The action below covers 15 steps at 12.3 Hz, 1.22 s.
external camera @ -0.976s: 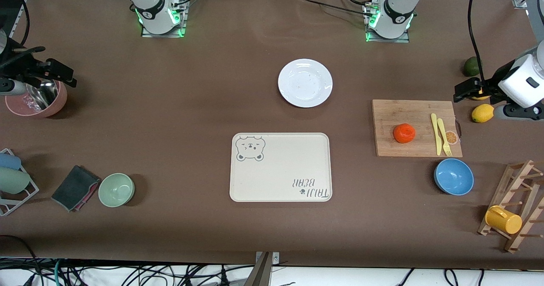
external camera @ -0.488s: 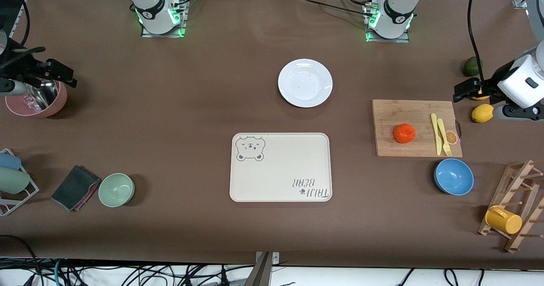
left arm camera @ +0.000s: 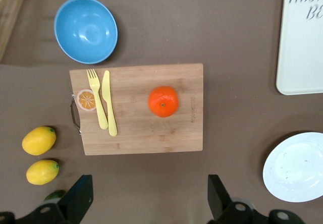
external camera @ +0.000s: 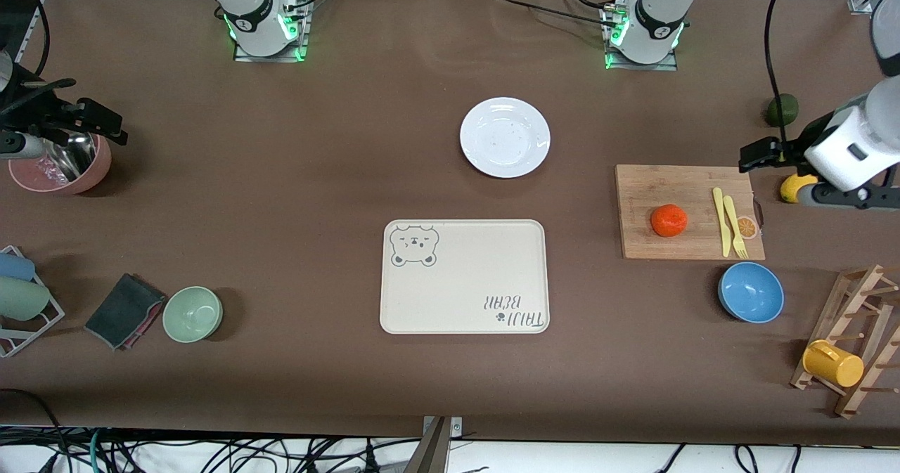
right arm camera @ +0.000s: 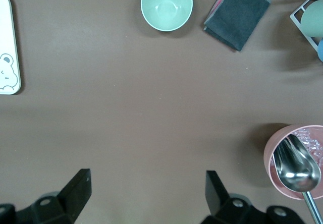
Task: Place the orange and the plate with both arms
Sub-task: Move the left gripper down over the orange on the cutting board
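Right now your orange (external camera: 669,220) sits on the cutting board (external camera: 654,185) toward the left arm's end of the bench (external camera: 281,178), beside a yellow fork (external camera: 733,225). Your plate (external camera: 505,137) lies farther from the front camera than the bear tray (external camera: 464,276). The left end effector (left arm camera: 146,204) hangs wide over the bench just beside the board; the right end effector (right arm camera: 146,199) hangs wide beside the pink bowl (external camera: 60,167). Neither holds anything.

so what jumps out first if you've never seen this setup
The small red-orange fruit glows on the bamboo cutting board toward the left arm's end of the table. The glossy round white plate sits mid-table, farther from the front camera than the cream rectangular bear tray.
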Tool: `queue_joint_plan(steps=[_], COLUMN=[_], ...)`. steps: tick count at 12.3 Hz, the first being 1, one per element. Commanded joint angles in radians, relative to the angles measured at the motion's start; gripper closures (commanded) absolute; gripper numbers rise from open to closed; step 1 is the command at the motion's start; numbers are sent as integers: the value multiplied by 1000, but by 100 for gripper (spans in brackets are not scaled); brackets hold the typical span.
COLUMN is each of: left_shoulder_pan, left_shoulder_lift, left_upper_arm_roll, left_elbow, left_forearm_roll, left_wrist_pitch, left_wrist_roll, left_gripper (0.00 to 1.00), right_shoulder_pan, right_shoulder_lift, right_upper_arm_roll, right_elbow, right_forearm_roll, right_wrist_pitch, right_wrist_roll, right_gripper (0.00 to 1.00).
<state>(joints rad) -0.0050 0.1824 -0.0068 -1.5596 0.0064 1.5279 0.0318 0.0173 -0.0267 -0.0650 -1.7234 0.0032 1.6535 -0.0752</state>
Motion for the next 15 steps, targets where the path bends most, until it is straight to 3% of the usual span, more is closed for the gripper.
queue_joint_plan(steps=[1,3,6,10,15], left_shoulder_pan=[-9,-10,-7,5,5], left_shoulder_lift=[145,199,193,196,222], left_upper_arm_roll=[-2,-2,-5,-5,-5], left_elbow=[7,-19,-238,-390,-456], left_forearm_roll=[-3,27,46,46,35], left_wrist_pitch=[3,49,324,526,629], left_wrist_roll=[20,25,19,-6,-35], left_gripper=[0,0,0,0,0], right_shoulder_pan=[-2,-2,-2,-4,-2], right_shoulder_lift=[11,11,11,11,10], right_upper_arm_roll=[2,2,2,2,2], right_elbow=[28,28,28,28,28], right_forearm_roll=[11,12,12,12,11], right_wrist_pitch=[-17,-17,-17,-18,-18], right_wrist_roll=[6,5,5,6,8], right_gripper=[0,0,0,0,0])
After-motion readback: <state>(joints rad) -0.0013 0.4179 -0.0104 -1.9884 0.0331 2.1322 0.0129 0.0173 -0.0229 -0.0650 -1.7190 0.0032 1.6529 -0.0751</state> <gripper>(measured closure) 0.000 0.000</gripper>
